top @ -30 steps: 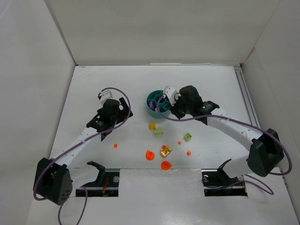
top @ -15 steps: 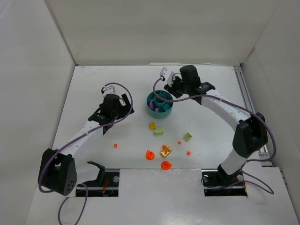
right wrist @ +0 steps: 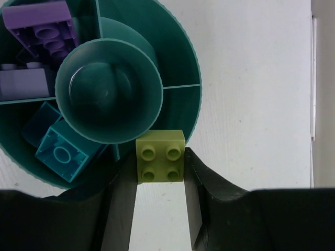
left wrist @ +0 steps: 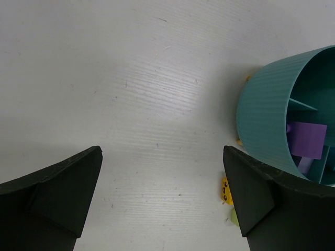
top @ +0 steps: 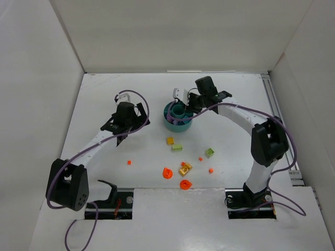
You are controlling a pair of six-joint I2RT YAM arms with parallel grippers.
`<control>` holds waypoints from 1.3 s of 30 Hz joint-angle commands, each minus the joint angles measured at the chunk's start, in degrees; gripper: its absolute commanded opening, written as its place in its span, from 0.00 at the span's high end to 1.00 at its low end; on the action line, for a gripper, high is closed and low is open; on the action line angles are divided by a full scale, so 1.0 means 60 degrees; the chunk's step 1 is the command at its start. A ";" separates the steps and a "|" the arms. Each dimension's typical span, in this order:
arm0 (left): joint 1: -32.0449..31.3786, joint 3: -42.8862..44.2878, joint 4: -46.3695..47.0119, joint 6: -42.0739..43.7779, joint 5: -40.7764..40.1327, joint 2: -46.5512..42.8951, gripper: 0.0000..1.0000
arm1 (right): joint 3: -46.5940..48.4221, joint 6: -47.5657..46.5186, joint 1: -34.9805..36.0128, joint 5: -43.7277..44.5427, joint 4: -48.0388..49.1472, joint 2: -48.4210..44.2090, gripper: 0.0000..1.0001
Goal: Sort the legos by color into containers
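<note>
Lime brick (right wrist: 160, 162): you had this 4-stud piece pinched between the jaws of the right gripper (right wrist: 159, 175), studs facing the wrist camera, over the edge of the teal dish (right wrist: 187, 55) and just beside its centre cup (right wrist: 109, 94).
Right jaws: clenched on the brick, 1 finger against each side.
Left gripper (left wrist: 162, 201): your jaws stood spread wide with only bare table between them, near the dish's ribbed outer wall.
Dish contents: purple pieces (right wrist: 44, 26) lay in 1 curved section and turquoise pieces (right wrist: 63, 151) in the section next to it.
Loose pieces: on your side of the dish lay a yellow piece (top: 170, 140) with a lime piece (top: 177, 147) just beside it, a second lime piece (top: 209, 152) further right, a gold piece (top: 185, 168), 2 orange round pieces (top: 167, 172) and 4 orange dots (top: 129, 162).
In the way: the cup's rim and the section dividers stood close around the held brick.
Surface: white table (top: 104, 94) with a faint grain.
Room: plain white walls (top: 172, 36) closed in 3 sides.
</note>
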 commanded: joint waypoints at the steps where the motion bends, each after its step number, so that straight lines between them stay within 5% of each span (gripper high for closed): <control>1: 0.0064 0.0554 0.0144 0.0201 0.0200 0.0108 0.00 | 0.0597 -0.0372 -0.0010 -0.0355 -0.0082 0.0221 0.57; 11: 0.0064 0.0451 0.0056 0.0479 0.0814 -0.0095 0.00 | 0.0495 -0.0080 -0.0010 -0.0091 -0.0184 -0.0072 0.33; 16: -0.0198 0.0130 0.0144 0.0685 0.1079 -0.0446 0.00 | 0.0145 0.0594 -0.0010 0.0391 0.0283 -0.0861 0.33; 26: -0.2379 -0.0530 0.0436 0.0334 0.1138 -0.0960 0.00 | -0.1993 0.3815 -0.1121 0.1813 0.1807 -0.3790 0.27; 32: -0.4226 -0.0078 0.1067 -0.0136 0.1300 0.0253 0.00 | -0.3458 0.4404 -0.1636 0.1710 0.2086 -0.5300 0.25; 39: -0.5371 0.1666 -0.0601 -0.1467 -0.0644 0.2686 0.03 | -0.4250 0.4579 -0.2133 0.1608 0.1910 -0.6296 0.24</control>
